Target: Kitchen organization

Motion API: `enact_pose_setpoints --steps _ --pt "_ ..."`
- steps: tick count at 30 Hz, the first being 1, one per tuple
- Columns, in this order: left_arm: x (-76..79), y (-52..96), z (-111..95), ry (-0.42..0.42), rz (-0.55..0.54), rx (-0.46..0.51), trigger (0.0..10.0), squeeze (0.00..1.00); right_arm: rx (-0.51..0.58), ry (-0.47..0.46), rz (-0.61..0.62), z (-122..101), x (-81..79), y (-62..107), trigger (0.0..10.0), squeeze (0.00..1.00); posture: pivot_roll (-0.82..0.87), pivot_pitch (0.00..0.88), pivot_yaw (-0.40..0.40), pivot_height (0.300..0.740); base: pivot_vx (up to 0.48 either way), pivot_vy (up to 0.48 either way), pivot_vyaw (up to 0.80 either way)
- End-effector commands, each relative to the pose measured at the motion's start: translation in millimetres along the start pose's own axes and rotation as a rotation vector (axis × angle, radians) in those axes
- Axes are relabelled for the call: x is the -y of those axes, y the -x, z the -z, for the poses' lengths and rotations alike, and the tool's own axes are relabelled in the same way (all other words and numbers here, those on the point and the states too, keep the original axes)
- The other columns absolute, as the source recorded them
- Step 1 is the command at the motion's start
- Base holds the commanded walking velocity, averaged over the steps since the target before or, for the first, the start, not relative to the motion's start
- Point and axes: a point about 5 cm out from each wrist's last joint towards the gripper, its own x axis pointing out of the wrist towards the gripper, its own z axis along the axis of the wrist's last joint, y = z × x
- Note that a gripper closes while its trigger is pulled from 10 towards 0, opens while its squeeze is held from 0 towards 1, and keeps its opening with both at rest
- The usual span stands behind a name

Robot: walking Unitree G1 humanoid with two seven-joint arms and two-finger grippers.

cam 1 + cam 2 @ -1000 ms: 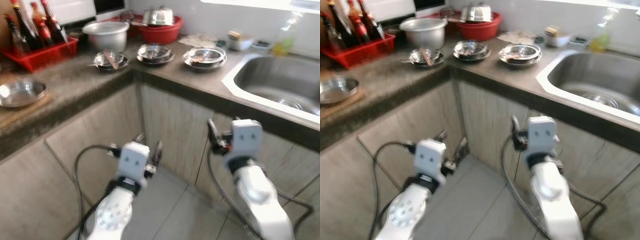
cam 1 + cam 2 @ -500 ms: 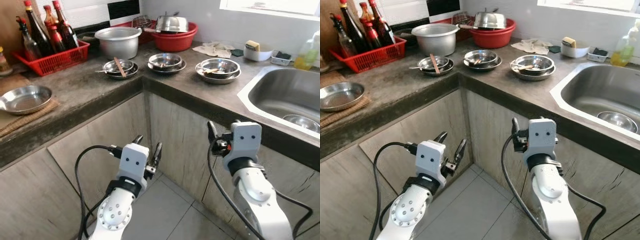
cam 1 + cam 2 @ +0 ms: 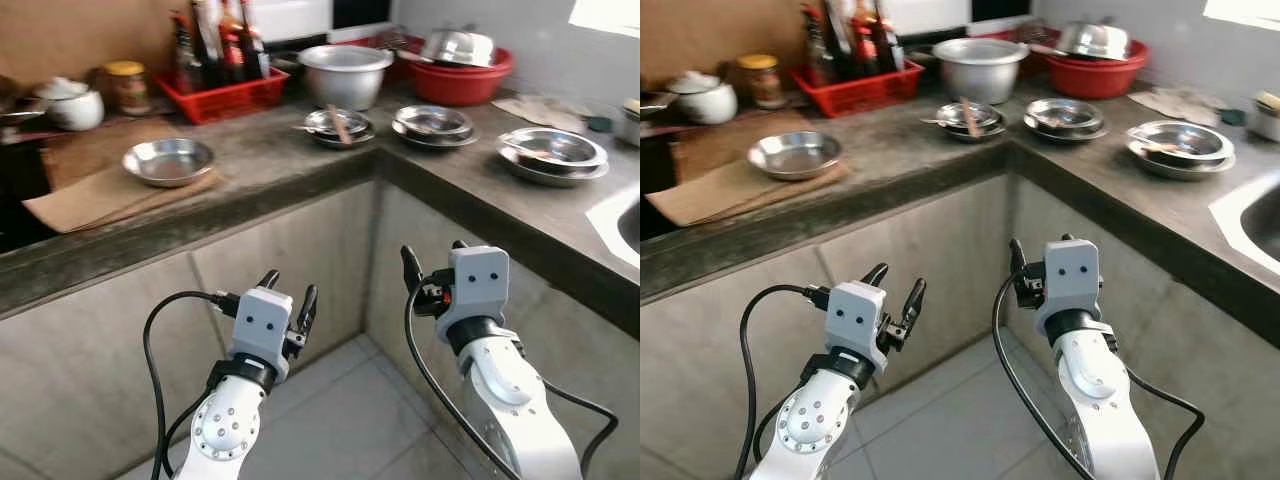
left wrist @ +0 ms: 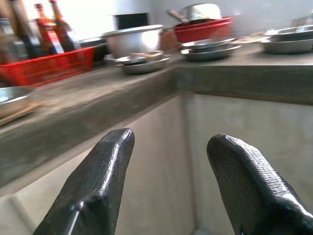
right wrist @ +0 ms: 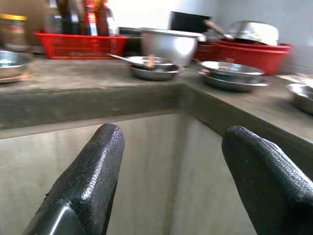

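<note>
While both grippers are in front of the counter (image 3: pixel 250 185), jaws apart and empty, the view has swung left versus earlier, sink almost gone. Left gripper (image 3: pixel 285 295), right gripper (image 3: pixel 430 262), textured black fingers. On the grey stone counter: three round steel dish stacks, one lone steel dish, one steel pot (image 3: pixel 346 72), red plastic basin (image 3: pixel 462 78), red crate (image 3: pixel 228 92) of bottles.

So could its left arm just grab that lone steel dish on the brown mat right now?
Probably not yet. The left gripper is open and empty, but it is held out in front of the counter edge, about level with the top. The steel dish sits set back on the mat, uncovered, so the arm would need to reach over first.
</note>
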Motion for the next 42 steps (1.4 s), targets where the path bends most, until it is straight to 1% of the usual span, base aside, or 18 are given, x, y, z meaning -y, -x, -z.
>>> enact_pose_setpoints --steps 1,3,6,7,9,12,18,25,33,36,42 --pt "-0.4 0.1 -0.8 -0.009 -0.008 0.003 10.0 0.0 0.02 -0.001 -0.003 -3.8 -1.1 -0.9 10.0 0.0 0.1 0.061 -0.004 0.74 0.364 0.0 0.8" --pt "-0.3 0.1 -0.8 -0.008 -0.007 0.003 10.0 0.0 0.021 -0.001 -0.002 -3.8 -1.1 -0.9 10.0 0.0 0.09 0.062 -0.005 0.74 0.364 0.0 0.8" --pt "0.5 0.8 -1.1 -0.004 -0.006 0.023 10.0 0.0 -0.017 0.041 0.01 -1.3 -1.2 -2.2 10.0 0.0 0.09 0.062 -0.003 0.74 0.365 0.0 0.8" --pt "0.3 1.3 -1.3 0.012 -0.008 0.021 10.0 0.0 -0.022 0.046 0.009 -1.5 -1.6 -2.7 10.0 0.0 0.09 0.062 -0.003 0.74 0.368 0.0 0.8" --pt "-0.4 1.3 -0.6 0.028 -0.01 0.013 10.0 0.0 -0.021 0.043 0.001 -2.5 -1.8 -3.0 10.0 0.0 0.1 0.061 -0.005 0.74 0.347 0.0 0.8" --pt "-3.8 1.0 2.3 0.016 -0.026 -0.012 10.0 0.0 0.008 0.007 0.009 -4.2 -2.7 -4.0 10.0 0.0 0.09 0.063 -0.004 0.74 0.17 0.0 0.0" --pt "-3.8 0.0 2.1 0.002 -0.024 -0.008 10.0 0.0 0.013 -0.017 0.013 -4.1 -1.5 -3.6 10.0 0.0 0.1 0.063 -0.003 0.74 0.0 0.0 0.0" --pt "-2.9 0.1 1.2 0.002 -0.027 -0.004 10.0 0.0 0.018 -0.008 -0.006 -4.2 -2.1 -2.2 10.0 0.0 0.1 0.058 -0.002 0.74 0.0 0.0 0.0" --pt "-3.1 -1.0 -0.3 -0.008 -0.025 0.004 10.0 0.0 0.02 -0.001 -0.021 -4.1 -4.2 -4.0 10.0 0.0 0.1 0.055 -0.005 0.74 0.0 0.0 0.8" --pt "-3.4 -0.8 -0.2 -0.004 -0.027 0.004 10.0 0.0 0.021 0.0 -0.022 -4.1 -3.8 -5.0 10.0 0.0 0.1 0.051 -0.007 0.74 0.25 0.0 0.62" --pt "-5.2 -0.5 -1.0 -0.01 -0.036 0.012 10.0 0.0 0.025 -0.027 -0.021 -4.4 -3.1 -6.2 10.0 0.0 0.1 0.045 -0.01 0.74 0.312 0.0 0.0"
